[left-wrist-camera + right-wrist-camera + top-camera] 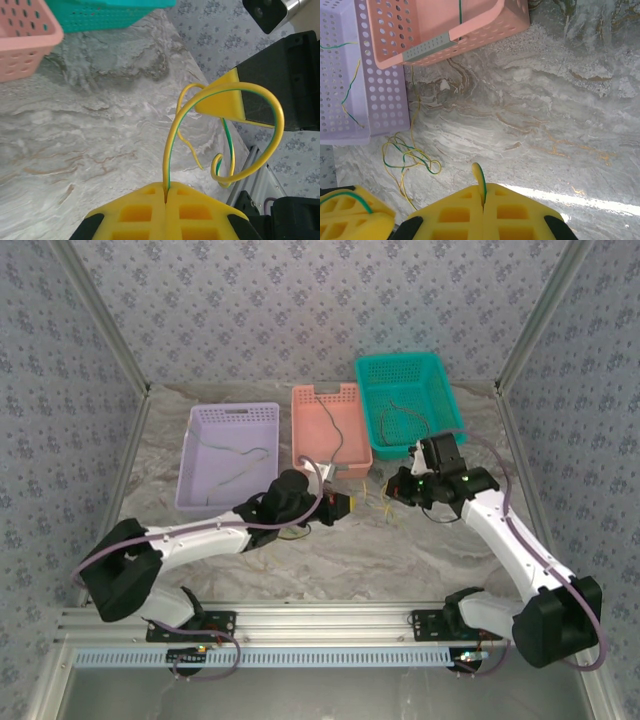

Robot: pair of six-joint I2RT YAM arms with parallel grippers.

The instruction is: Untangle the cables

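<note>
My left gripper (166,186) is shut on a yellow-green cable (172,135), pinched between its yellow pads. The cable rises from the jaws and arcs over to the right gripper's yellow finger (225,102). My right gripper (483,189) is shut on a short loop of yellow-green cable (479,172). From above, the left gripper (345,505) and the right gripper (397,486) hang close together over the table, with thin cables (377,502) between them. A loose tangle of yellow and green cables (406,157) lies on the marble below, beside the left gripper's pad (350,217).
Three baskets stand along the back: purple (196,462), pink (300,430) and teal (368,405), each with a thin cable inside. The pink basket (445,45) and the purple basket (380,95) sit close to the tangle. Open marble lies in front of both arms.
</note>
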